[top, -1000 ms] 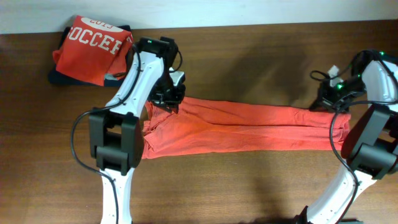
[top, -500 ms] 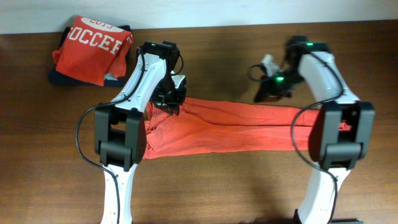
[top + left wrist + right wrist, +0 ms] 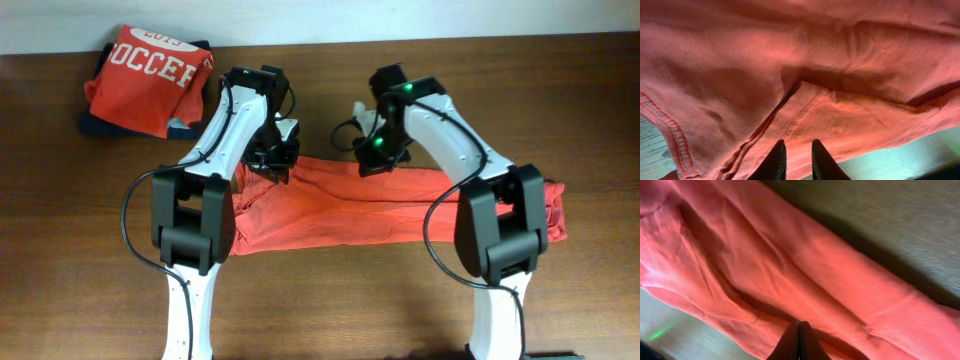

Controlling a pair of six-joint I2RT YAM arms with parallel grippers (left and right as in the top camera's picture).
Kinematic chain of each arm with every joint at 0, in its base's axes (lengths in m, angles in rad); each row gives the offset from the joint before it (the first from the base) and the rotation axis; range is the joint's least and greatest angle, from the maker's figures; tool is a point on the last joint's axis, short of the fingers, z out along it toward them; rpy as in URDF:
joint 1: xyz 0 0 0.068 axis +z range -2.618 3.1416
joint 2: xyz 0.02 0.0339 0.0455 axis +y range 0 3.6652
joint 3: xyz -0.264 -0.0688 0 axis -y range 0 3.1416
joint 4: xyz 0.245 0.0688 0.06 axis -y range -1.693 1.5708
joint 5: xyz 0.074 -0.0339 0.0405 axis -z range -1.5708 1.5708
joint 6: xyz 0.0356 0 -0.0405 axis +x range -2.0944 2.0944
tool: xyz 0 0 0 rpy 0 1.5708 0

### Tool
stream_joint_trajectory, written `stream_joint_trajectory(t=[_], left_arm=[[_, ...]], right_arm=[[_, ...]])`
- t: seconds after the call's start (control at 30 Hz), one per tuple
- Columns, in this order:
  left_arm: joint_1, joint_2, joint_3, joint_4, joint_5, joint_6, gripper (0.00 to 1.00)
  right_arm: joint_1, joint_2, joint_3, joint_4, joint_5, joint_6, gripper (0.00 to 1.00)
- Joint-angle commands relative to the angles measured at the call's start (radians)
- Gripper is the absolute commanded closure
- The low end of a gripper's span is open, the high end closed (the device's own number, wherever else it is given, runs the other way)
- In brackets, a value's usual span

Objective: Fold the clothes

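Observation:
An orange-red T-shirt point(image 3: 400, 205) lies in a long narrow strip across the middle of the table, from my left arm to under my right arm. My left gripper point(image 3: 278, 165) sits at the strip's upper left end. In the left wrist view its jaws point(image 3: 796, 150) stand a narrow gap apart with nothing between them. My right gripper point(image 3: 368, 160) is over the strip's upper edge near the middle. Its fingers point(image 3: 799, 325) are pressed together, tips a little above the cloth point(image 3: 815, 265), and no fold is visibly pinched.
A folded orange-red shirt with white "SOCCER" lettering point(image 3: 150, 75) rests on a dark folded item point(image 3: 95, 125) at the back left corner. Bare brown table point(image 3: 400, 300) lies in front of the strip. A white wall edge runs along the back.
My right gripper has swept left along the strip's upper edge, from its right end to near the middle. The left gripper has stayed put and the strip looks unmoved.

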Motion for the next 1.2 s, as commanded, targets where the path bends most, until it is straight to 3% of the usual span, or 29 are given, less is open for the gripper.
stream_joint_trajectory(t=[0.0, 0.4, 0.87, 1.17], left_arm=[[0.001, 0.004, 0.008, 0.008, 0.000, 0.001, 0.82], [0.001, 0.005, 0.008, 0.029, 0.000, 0.001, 0.82], [0.001, 0.005, 0.008, 0.031, -0.012, 0.001, 0.82], [0.001, 0.005, 0.008, 0.028, -0.026, 0.001, 0.82]], right_arm=[[0.039, -0.004, -0.017, 0.004, 0.046, 0.016, 0.96], [0.080, -0.004, -0.179, 0.097, 0.035, 0.016, 0.96], [0.080, -0.004, -0.183, -0.090, -0.108, -0.003, 0.96], [0.079, -0.005, -0.195, -0.051, -0.074, -0.003, 0.96]])
